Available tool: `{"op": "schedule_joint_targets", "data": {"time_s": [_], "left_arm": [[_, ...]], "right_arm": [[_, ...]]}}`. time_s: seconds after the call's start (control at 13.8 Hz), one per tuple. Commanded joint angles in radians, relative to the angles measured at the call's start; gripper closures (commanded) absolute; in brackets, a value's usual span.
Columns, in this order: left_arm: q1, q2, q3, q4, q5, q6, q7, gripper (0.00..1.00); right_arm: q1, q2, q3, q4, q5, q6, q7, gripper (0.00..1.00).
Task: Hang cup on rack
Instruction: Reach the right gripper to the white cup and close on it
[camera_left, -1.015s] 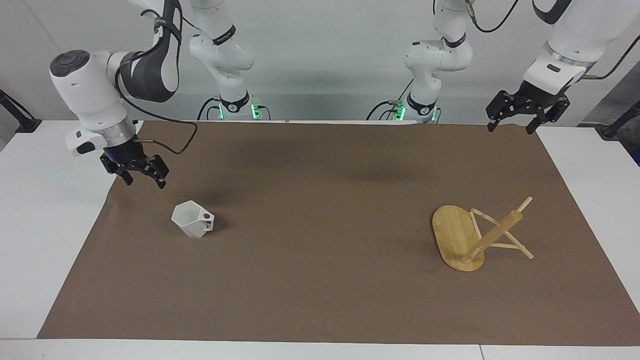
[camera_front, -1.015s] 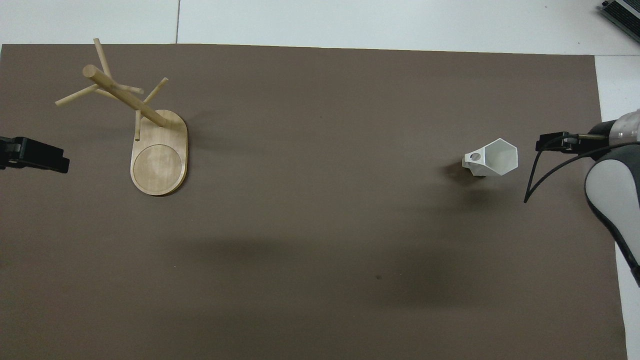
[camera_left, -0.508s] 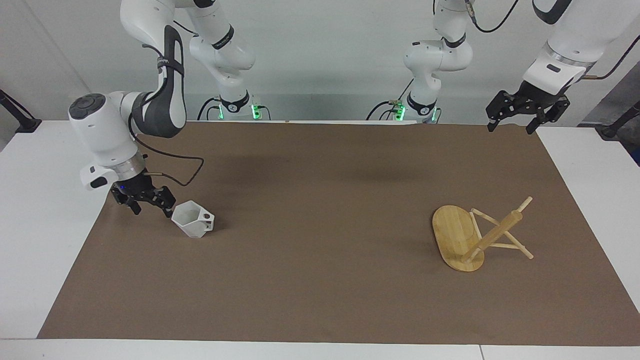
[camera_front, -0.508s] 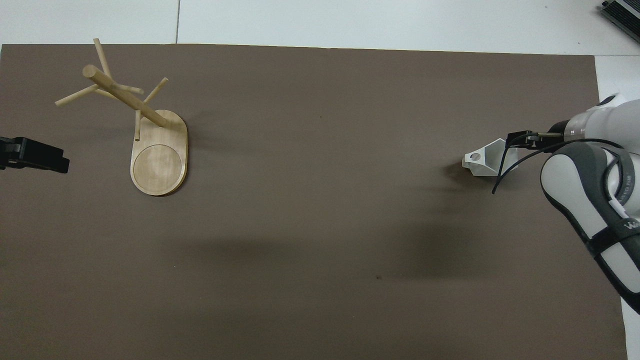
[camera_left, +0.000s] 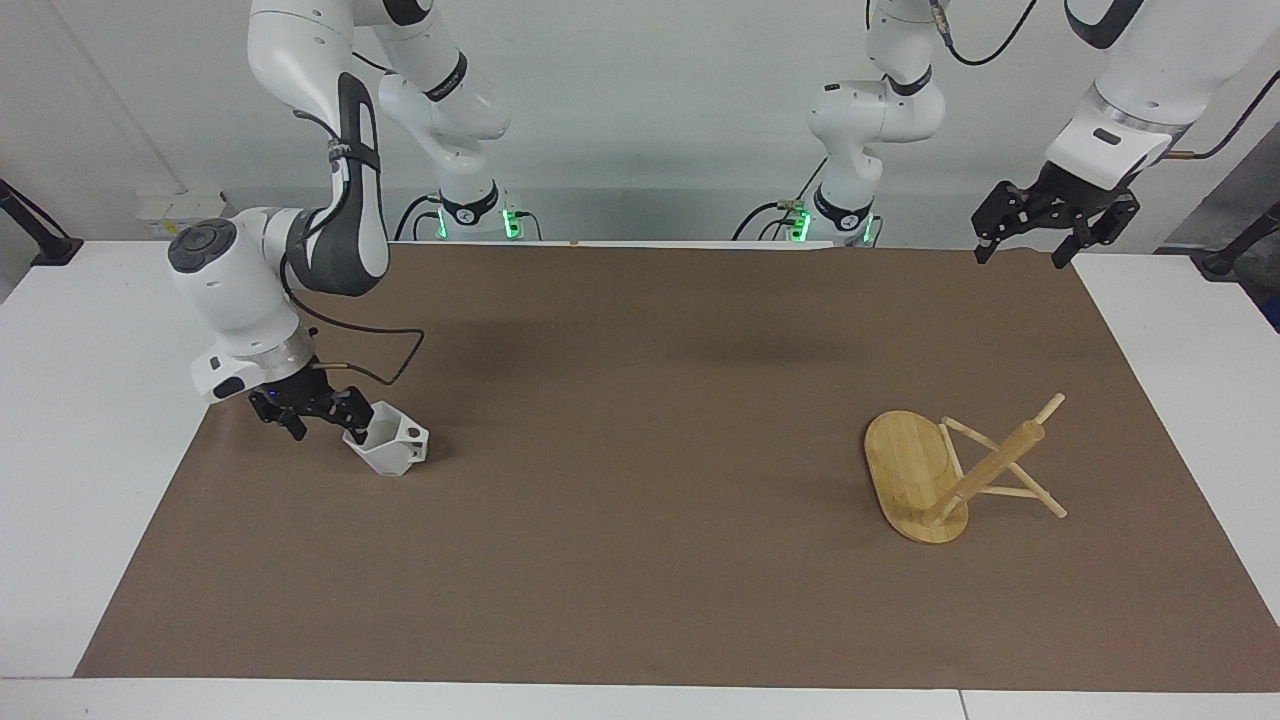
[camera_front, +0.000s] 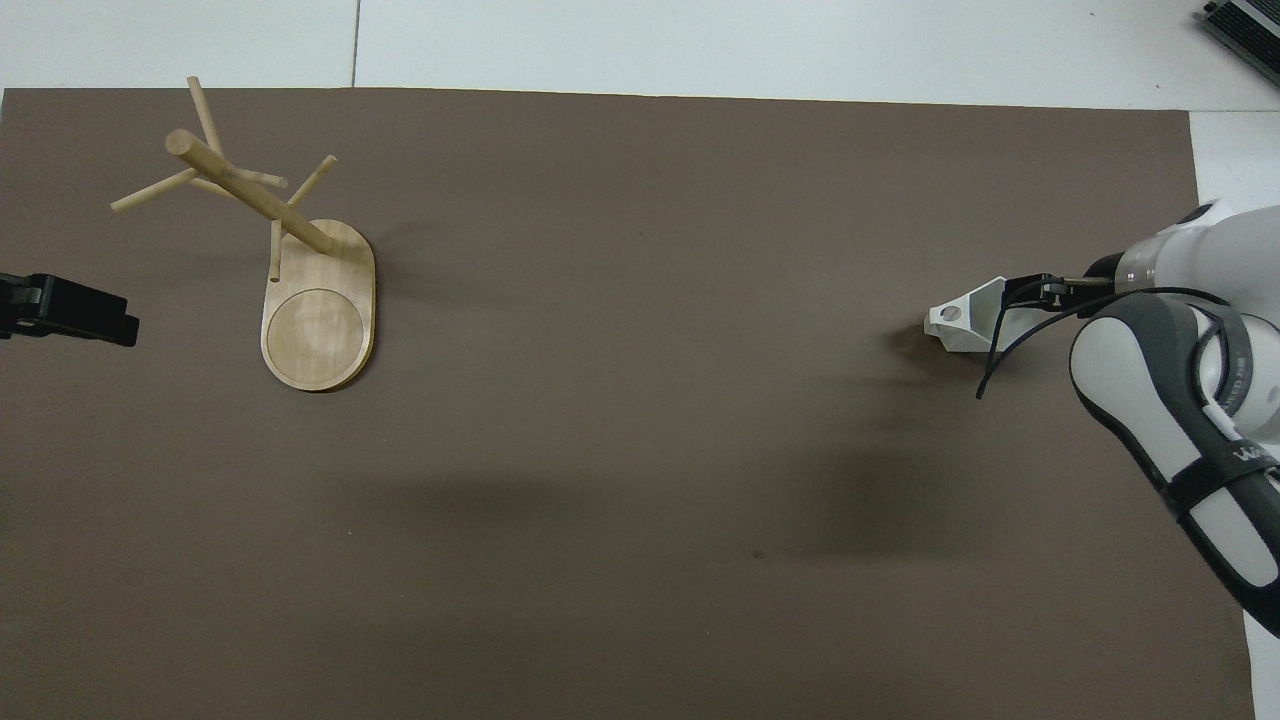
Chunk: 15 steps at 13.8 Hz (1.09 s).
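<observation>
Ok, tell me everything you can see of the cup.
The cup is small, white and faceted, with an angular rim and a blocky handle pierced by a round hole; it looks like ceramic or plastic. It stands on the brown mat toward the right arm's end of the table, mouth up, handle pointing toward the rack. The right gripper is down at its rim on the side away from the handle, fingers open, not closed on it.

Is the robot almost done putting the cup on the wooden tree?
Not yet, it is only starting. Nothing is hung: the white cup sits on the brown mat, apart from the bamboo rack, whose pegs are bare. Right now the right gripper is open at the cup's rim, about to grab. The left gripper waits, open. Still to do: grip, lift, carry over, and hook the handle on a peg.
</observation>
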Motion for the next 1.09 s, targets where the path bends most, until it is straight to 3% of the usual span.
{"op": "schedule_joint_targets", "data": {"time_s": [0.0,0.07,0.15,0.44,0.73,0.8,0.87,1.02], "left_arm": [[0.007,-0.025,-0.001,-0.025,-0.007,-0.007,-0.008,0.00],[0.007,-0.025,-0.001,-0.025,-0.007,-0.008,-0.008,0.00],[0.007,-0.025,-0.001,-0.025,-0.006,-0.007,-0.008,0.00],[0.007,-0.025,-0.001,-0.026,-0.007,-0.008,-0.008,0.00],[0.007,-0.025,0.001,-0.026,-0.007,-0.013,-0.010,0.00],[0.008,-0.025,0.001,-0.026,-0.006,-0.019,-0.010,0.00],[0.008,-0.025,0.002,-0.025,-0.006,-0.017,-0.010,0.00],[0.008,-0.023,0.002,-0.022,0.004,-0.004,-0.011,0.00]], "right_arm": [[-0.005,-0.021,0.002,-0.034,-0.002,0.014,-0.019,0.00],[-0.005,-0.022,0.002,-0.036,0.000,0.014,-0.017,0.00],[-0.005,-0.022,0.002,-0.036,0.000,0.011,-0.017,0.06],[-0.003,-0.022,0.003,-0.034,-0.002,0.005,-0.015,0.48],[-0.003,-0.022,0.008,-0.033,0.000,-0.001,-0.015,0.82],[-0.003,-0.022,0.008,-0.033,-0.002,-0.001,-0.015,0.86],[-0.003,-0.022,0.011,-0.033,0.000,-0.003,-0.015,0.97],[-0.002,-0.022,0.014,-0.031,0.000,-0.011,-0.017,1.00]]}}
